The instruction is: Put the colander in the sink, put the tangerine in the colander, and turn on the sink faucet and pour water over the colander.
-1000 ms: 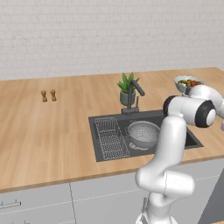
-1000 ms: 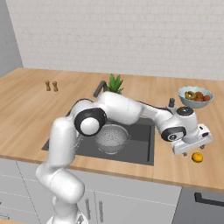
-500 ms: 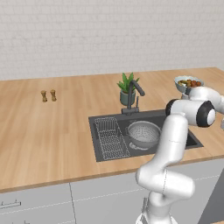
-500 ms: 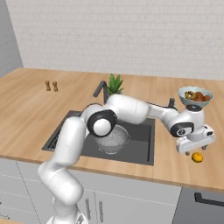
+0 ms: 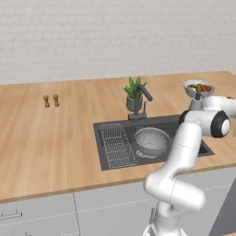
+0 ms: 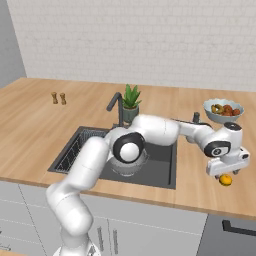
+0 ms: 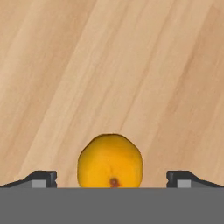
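Two fingertips (image 7: 43, 178) flank the tangerine (image 7: 110, 161) at 6 o'clock in the hand view, spread wide and gripping nothing. You should lower the gripper (image 6: 227, 173) until the fruit sits centred between the fingers, then close gently so it does not roll on the counter (image 7: 109, 65). Farther off, at 6 o'clock in the right base view, the colander (image 5: 151, 140) already rests in the sink (image 5: 105, 161), below the faucet (image 5: 140, 99).

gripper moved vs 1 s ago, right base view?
Yes. The gripper has come down toward the tangerine on the counter, fingers open.
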